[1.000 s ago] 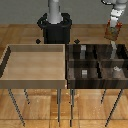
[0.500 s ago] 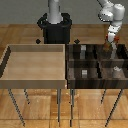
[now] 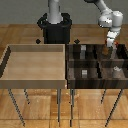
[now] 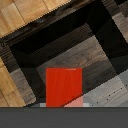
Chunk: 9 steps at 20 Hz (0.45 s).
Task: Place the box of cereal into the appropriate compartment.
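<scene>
In the wrist view the box of cereal (image 4: 64,86) shows as a flat bright red rectangle held close under the camera. Below it lies a dark wood-floored compartment (image 4: 75,50) of the dark bin. In the exterior view my gripper (image 3: 110,44) hangs over the far compartment on the exterior view's right of the dark divided bin (image 3: 96,62). It is shut on the box, of which red (image 3: 116,44) shows beside the fingers and the orange-brown face below them.
A large light wooden bin (image 3: 35,62) stands at the exterior view's left, touching the dark bin. Small grey blocks (image 3: 84,73) (image 3: 116,70) lie in the near compartments. Both bins stand on thin metal legs. The robot base (image 3: 55,25) is behind.
The arm has come down and toward the exterior view's left from the upper right corner. It now hangs low over the dark bin's far right compartment with the box.
</scene>
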Tool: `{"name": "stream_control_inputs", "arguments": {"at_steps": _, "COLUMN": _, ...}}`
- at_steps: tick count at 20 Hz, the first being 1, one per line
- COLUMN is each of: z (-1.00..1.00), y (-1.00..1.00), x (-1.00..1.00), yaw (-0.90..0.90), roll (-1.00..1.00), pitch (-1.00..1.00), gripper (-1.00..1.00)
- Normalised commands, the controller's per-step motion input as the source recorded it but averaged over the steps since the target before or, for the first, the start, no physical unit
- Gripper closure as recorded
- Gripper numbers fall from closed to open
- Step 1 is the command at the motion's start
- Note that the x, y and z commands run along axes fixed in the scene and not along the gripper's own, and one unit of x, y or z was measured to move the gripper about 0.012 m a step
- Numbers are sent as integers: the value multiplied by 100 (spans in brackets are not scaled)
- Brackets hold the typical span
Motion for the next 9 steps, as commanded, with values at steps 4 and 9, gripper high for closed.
{"name": "stream_control_inputs", "arguments": {"at_steps": 4, "z": 0, "y": 0, "x": 0, "yaw": 0, "roll": 0, "pitch": 0, "gripper": -100}}
{"name": "stream_control_inputs", "arguments": {"at_steps": 9, "z": 0, "y": 0, "x": 0, "yaw": 0, "roll": 0, "pitch": 0, "gripper": -100}}
